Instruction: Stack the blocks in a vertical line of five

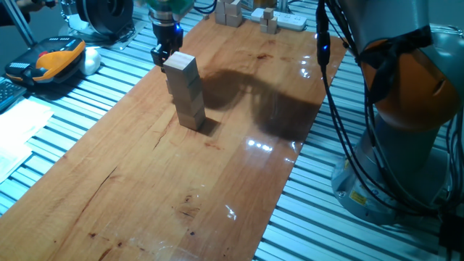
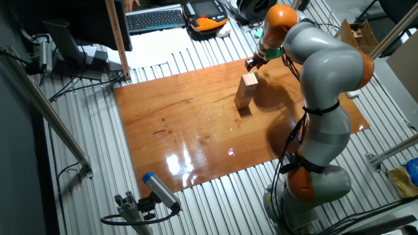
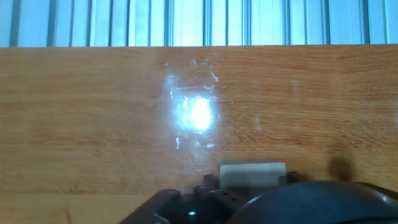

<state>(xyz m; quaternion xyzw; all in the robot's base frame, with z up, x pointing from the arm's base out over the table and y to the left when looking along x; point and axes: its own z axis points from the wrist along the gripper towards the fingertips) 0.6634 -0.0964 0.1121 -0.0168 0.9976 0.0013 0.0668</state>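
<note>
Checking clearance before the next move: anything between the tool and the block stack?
Yes, a wooden block at the gripper's fingers. The tool hangs just behind the top of the stack of pale unfinished wooden cubes, with that block between them. The wooden tabletop around the stack is bare; the cluster of small wooden blocks sits far back, out of the way.

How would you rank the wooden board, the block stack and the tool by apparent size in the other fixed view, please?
1. wooden board
2. block stack
3. tool, though it is partly hidden, so its rank against the stack is unsure.
</note>
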